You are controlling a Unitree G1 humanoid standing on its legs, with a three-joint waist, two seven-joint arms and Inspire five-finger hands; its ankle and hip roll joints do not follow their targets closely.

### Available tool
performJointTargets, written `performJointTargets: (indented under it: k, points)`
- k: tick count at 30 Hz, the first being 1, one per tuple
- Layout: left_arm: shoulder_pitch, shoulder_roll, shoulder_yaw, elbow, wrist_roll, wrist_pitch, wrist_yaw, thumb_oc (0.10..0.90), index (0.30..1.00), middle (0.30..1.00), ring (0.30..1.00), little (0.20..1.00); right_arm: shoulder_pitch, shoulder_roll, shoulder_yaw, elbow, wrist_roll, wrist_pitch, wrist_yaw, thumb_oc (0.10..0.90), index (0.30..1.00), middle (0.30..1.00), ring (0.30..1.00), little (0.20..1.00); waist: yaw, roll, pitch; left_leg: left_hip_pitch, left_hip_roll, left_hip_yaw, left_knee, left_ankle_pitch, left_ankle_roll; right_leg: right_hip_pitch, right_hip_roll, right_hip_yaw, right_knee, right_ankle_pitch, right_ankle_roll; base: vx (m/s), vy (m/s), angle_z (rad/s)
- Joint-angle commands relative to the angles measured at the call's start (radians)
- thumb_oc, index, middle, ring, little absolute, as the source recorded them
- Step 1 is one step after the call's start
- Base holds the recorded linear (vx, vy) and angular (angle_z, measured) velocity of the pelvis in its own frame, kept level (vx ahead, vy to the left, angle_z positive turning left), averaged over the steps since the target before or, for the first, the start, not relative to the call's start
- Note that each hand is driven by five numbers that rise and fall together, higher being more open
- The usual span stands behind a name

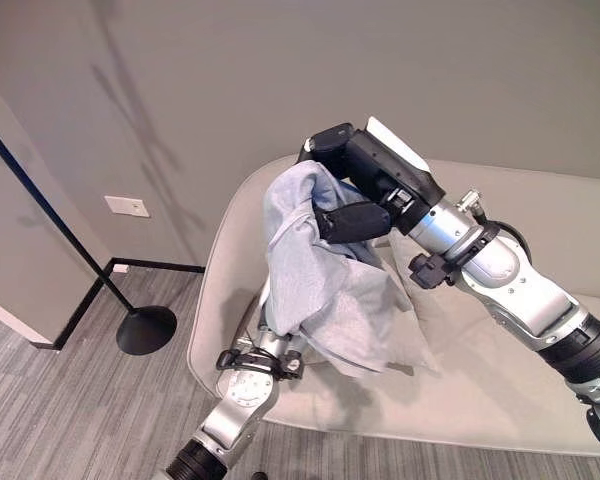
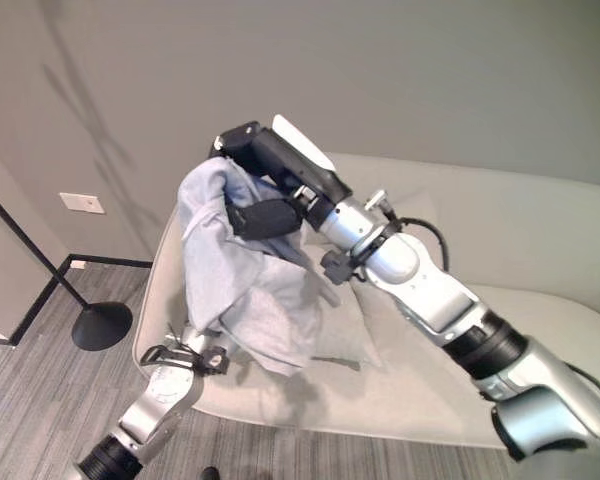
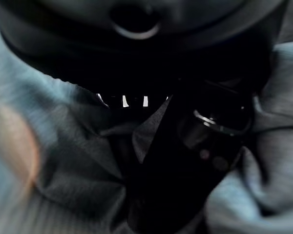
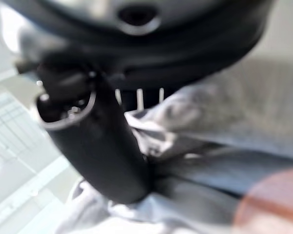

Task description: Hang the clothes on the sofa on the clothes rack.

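A light blue-grey garment (image 1: 310, 270) hangs bunched in the air above the beige sofa (image 1: 480, 400). My right hand (image 1: 370, 180) is at the top of the garment, thumb curled into the cloth; the right wrist view shows that thumb (image 4: 97, 146) pressed into folds of the garment (image 4: 224, 117). My left arm rises from below under the cloth, which covers the hand in the eye views. In the left wrist view my left hand's thumb (image 3: 185, 161) is in among gathered folds of the garment (image 3: 63, 146). The clothes rack's black pole (image 1: 50, 210) and round base (image 1: 145, 328) stand on the floor at the left.
A beige cushion (image 1: 430, 320) lies on the sofa seat behind the hanging cloth. A grey wall with a white socket plate (image 1: 127, 206) runs behind the sofa. Grey carpet floor (image 1: 60, 410) lies between the sofa and the rack.
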Motion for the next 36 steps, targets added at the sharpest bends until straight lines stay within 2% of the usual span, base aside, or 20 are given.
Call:
performJointTargets:
  k: [1,8,14,15,17,18,20,21,22,23,25,26,27,28,31,32,33,34,35,36]
  points:
    - [-0.107,-0.020,-0.027,0.007,-0.039,-0.053,-0.065,0.400,0.300,0.300,0.300,0.300,-0.191,0.012,-0.081,-0.019,0.110,-0.093,-0.051,0.400,0.300,0.300,0.300,0.300,0.016,-0.022,-0.095,0.028,0.059,-0.007,0.002,-0.105,-0.059,0.029,-0.069,-0.006,0.007,-0.039,0.061,0.01,-0.005,-0.13]
    - [-0.019,0.041,0.064,-0.070,-0.017,-0.037,-0.062,0.400,0.300,0.300,0.300,0.300,-0.125,-0.033,-0.170,-0.040,0.081,-0.093,-0.062,0.400,0.300,0.300,0.300,0.300,0.015,-0.013,-0.093,0.031,0.061,-0.002,0.002,-0.107,-0.059,0.025,-0.066,-0.001,0.007,-0.040,0.062,0.01,-0.011,-0.06]
    - [0.180,0.099,0.310,-0.159,0.011,-0.044,-0.013,0.400,0.300,0.300,0.300,0.300,0.031,-0.111,-0.321,-0.049,0.057,-0.090,-0.062,0.400,0.300,0.300,0.300,0.300,0.033,-0.006,-0.089,0.029,0.070,-0.005,0.002,-0.099,-0.067,0.025,-0.055,-0.006,0.007,-0.049,0.058,0.01,-0.067,0.01]
    - [0.243,0.124,0.415,-0.170,0.094,-0.043,0.025,0.400,0.300,0.300,0.300,0.300,0.100,-0.144,-0.385,-0.057,0.054,-0.094,-0.049,0.400,0.300,0.300,0.300,0.300,0.040,0.000,-0.085,0.024,0.080,-0.011,0.002,-0.089,-0.074,0.024,-0.045,-0.009,0.007,-0.058,0.054,0.00,-0.127,0.04]
    - [0.281,0.150,0.485,-0.173,0.197,-0.044,0.059,0.400,0.300,0.300,0.300,0.300,0.143,-0.168,-0.425,-0.058,0.054,-0.097,-0.035,0.400,0.300,0.300,0.300,0.300,0.048,0.002,-0.082,0.018,0.087,-0.016,0.002,-0.081,-0.081,0.024,-0.038,-0.013,0.007,-0.063,0.051,0.00,-0.094,0.01]
    - [0.283,0.151,0.484,-0.176,0.200,-0.042,0.061,0.400,0.300,0.300,0.300,0.300,0.147,-0.168,-0.428,-0.059,0.054,-0.096,-0.034,0.400,0.300,0.300,0.300,0.300,0.048,0.001,-0.083,0.018,0.087,-0.016,0.002,-0.081,-0.081,0.024,-0.038,-0.014,0.007,-0.063,0.051,-0.01,-0.059,0.01]
    - [0.325,0.177,0.567,-0.180,0.292,-0.041,0.100,0.400,0.300,0.300,0.300,0.300,0.198,-0.192,-0.475,-0.061,0.045,-0.096,-0.017,0.400,0.300,0.300,0.300,0.300,0.056,0.006,-0.079,0.009,0.095,-0.022,0.002,-0.071,-0.088,0.022,-0.030,-0.018,0.007,-0.069,0.048,-0.01,-0.083,0.06]
    - [0.363,0.201,0.658,-0.182,0.376,-0.037,0.141,0.400,0.300,0.300,0.300,0.300,0.239,-0.221,-0.508,-0.056,0.012,-0.097,-0.004,0.400,0.300,0.300,0.300,0.300,0.065,0.016,-0.070,0.002,0.101,-0.026,0.002,-0.062,-0.095,0.019,-0.025,-0.023,0.007,-0.072,0.046,-0.02,-0.079,0.06]
    - [0.366,0.201,0.658,-0.185,0.379,-0.035,0.142,0.400,0.300,0.300,0.300,0.300,0.244,-0.219,-0.513,-0.059,0.011,-0.096,-0.004,0.400,0.300,0.300,0.300,0.300,0.064,0.014,-0.071,0.001,0.102,-0.027,0.002,-0.061,-0.096,0.019,-0.024,-0.023,0.007,-0.073,0.046,-0.01,-0.073,0.02]
    - [0.383,0.212,0.701,-0.191,0.425,-0.031,0.164,0.400,0.300,0.300,0.300,0.300,0.268,-0.234,-0.531,-0.064,-0.015,-0.096,0.001,0.400,0.300,0.300,0.300,0.300,0.067,0.017,-0.069,-0.003,0.105,-0.029,0.002,-0.058,-0.099,0.017,-0.022,-0.025,0.007,-0.076,0.046,0.00,-0.062,0.06]
    - [0.440,0.252,0.878,-0.195,0.590,-0.014,0.270,0.400,0.300,0.300,0.300,0.300,0.368,-0.253,-0.621,-0.089,-0.131,-0.106,0.010,0.400,0.300,0.300,0.300,0.300,0.089,0.041,-0.044,-0.032,0.113,-0.047,0.002,-0.033,-0.115,0.008,-0.017,-0.043,0.007,-0.089,0.046,-0.05,-0.080,0.15]
    - [0.437,0.258,0.914,-0.198,0.618,-0.011,0.292,0.400,0.300,0.300,0.300,0.300,0.398,-0.251,-0.657,-0.098,-0.178,-0.106,0.001,0.400,0.300,0.300,0.300,0.300,0.095,0.048,-0.032,-0.053,0.110,-0.055,0.002,-0.020,-0.117,-0.004,-0.022,-0.051,0.007,-0.083,0.046,-0.18,-0.019,0.29]
    - [0.427,0.267,0.972,-0.207,0.670,-0.008,0.339,0.400,0.300,0.300,0.300,0.300,0.470,-0.242,-0.735,-0.131,-0.341,-0.103,-0.036,0.400,0.300,0.300,0.300,0.300,0.105,0.063,-0.013,-0.090,0.101,-0.072,0.002,-0.004,-0.124,-0.023,-0.033,-0.074,0.007,-0.081,0.050,-0.20,0.034,0.34]
    - [0.412,0.272,0.989,-0.219,0.697,-0.008,0.360,0.400,0.300,0.300,0.300,0.300,0.509,-0.234,-0.775,-0.143,-0.430,-0.100,-0.065,0.400,0.300,0.300,0.300,0.300,0.107,0.069,-0.005,-0.103,0.100,-0.073,0.002,0.000,-0.134,-0.027,-0.045,-0.094,0.007,-0.083,0.052,-0.15,0.041,0.36]
    - [0.390,0.278,0.997,-0.233,0.722,-0.001,0.383,0.400,0.300,0.300,0.300,0.300,0.549,-0.216,-0.812,-0.151,-0.512,-0.094,-0.104,0.400,0.300,0.300,0.300,0.300,0.108,0.071,0.005,-0.118,0.105,-0.058,0.004,0.016,-0.139,-0.033,-0.065,-0.125,0.007,-0.072,0.055,-0.11,0.093,0.52]
    - [0.379,0.264,1.024,-0.286,0.784,0.001,0.409,0.400,0.300,0.300,0.300,0.300,0.632,-0.130,-0.846,-0.168,-0.670,-0.075,-0.163,0.400,0.300,0.300,0.300,0.300,0.084,0.076,0.010,-0.079,0.160,-0.001,0.012,0.003,-0.147,-0.038,-0.101,-0.163,0.009,-0.061,0.058,-0.09,0.248,0.51]
    - [0.377,0.242,1.040,-0.320,0.786,-0.013,0.421,0.400,0.300,0.300,0.300,0.300,0.690,-0.047,-0.861,-0.193,-0.731,-0.066,-0.181,0.400,0.300,0.300,0.300,0.300,0.061,0.079,0.010,-0.036,0.216,0.003,0.029,0.027,-0.162,-0.048,-0.123,-0.164,0.012,-0.042,0.060,-0.08,0.240,0.65]
    - [0.380,0.244,1.040,-0.321,0.786,-0.013,0.420,0.400,0.300,0.300,0.300,0.300,0.698,-0.041,-0.864,-0.200,-0.736,-0.064,-0.181,0.400,0.300,0.300,0.300,0.300,0.061,0.079,0.009,-0.031,0.221,0.002,0.028,0.023,-0.166,-0.044,-0.119,-0.163,0.013,-0.047,0.060,-0.07,0.325,0.78]
    - [0.364,0.223,1.016,-0.333,0.754,-0.031,0.419,0.400,0.300,0.300,0.300,0.300,0.728,0.032,-0.850,-0.213,-0.760,-0.053,-0.202,0.400,0.300,0.300,0.300,0.300,0.045,0.083,0.009,-0.007,0.293,-0.006,0.056,0.074,-0.187,-0.059,-0.156,-0.167,0.018,-0.027,0.067,-0.04,0.295,0.50]
    - [0.356,0.215,0.987,-0.333,0.736,-0.035,0.414,0.400,0.300,0.300,0.300,0.300,0.743,0.070,-0.837,-0.220,-0.768,-0.045,-0.216,0.400,0.300,0.300,0.300,0.300,0.037,0.086,0.009,0.002,0.329,-0.015,0.065,0.108,-0.200,-0.063,-0.170,-0.173,0.021,-0.019,0.074,-0.08,0.422,0.27]
